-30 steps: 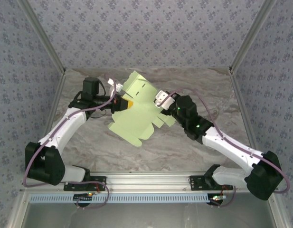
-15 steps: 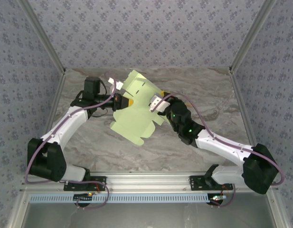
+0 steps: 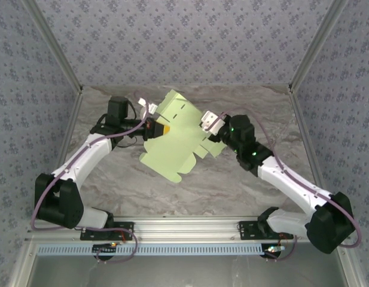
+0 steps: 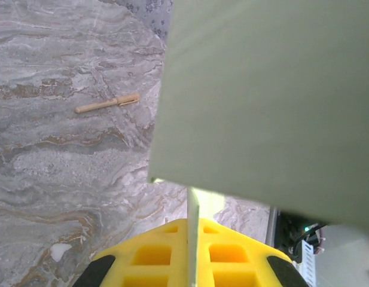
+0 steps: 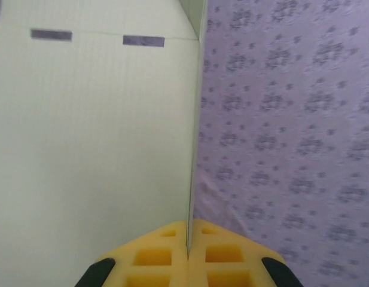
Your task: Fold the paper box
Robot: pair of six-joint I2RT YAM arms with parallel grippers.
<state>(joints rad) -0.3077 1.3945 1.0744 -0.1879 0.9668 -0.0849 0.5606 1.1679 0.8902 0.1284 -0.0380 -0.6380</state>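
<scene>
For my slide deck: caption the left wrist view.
Left gripper pinches an edge of the pale green paper box over the marbled table, a thin tan stick lying beyond.

Held-up paper box (image 3: 175, 134) blocks mid-table, spanning between left arm (image 3: 88, 155) and right arm (image 3: 280, 176). Open table (image 3: 190, 191) in front and far right, room to pass. Thin stick (image 4: 106, 103) lies flat on the marble, seemingly left of the sheet. Back wall (image 3: 190, 42) close behind.
</scene>
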